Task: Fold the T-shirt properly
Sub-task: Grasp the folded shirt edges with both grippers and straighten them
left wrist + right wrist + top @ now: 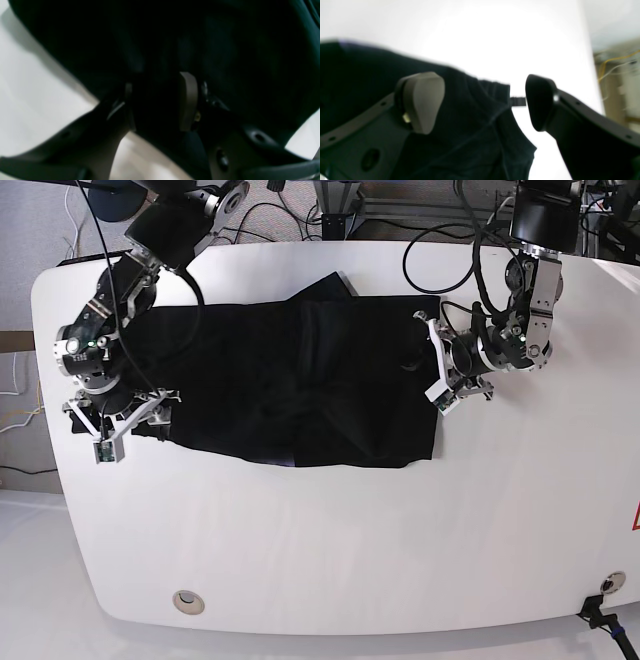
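Observation:
The black T-shirt (300, 380) lies spread across the middle of the white table (350, 550), plain side up, with a thin purple edge showing at its front hem. At the shirt's right edge, my left gripper (437, 370) sits low. The left wrist view shows the left gripper (158, 100) partly open above the T-shirt (225, 50). My right gripper (125, 418) is at the shirt's left end. Seen from the right wrist, the right gripper (482, 100) has its jaws wide apart, and the T-shirt (475, 130) lies loose beneath them, free of both pads.
Cables (440, 250) and arm bases crowd the table's back edge. A round grommet (185, 602) sits near the front left corner, and a black connector (600, 612) at the front right. Bare white tabletop stretches in front of the shirt.

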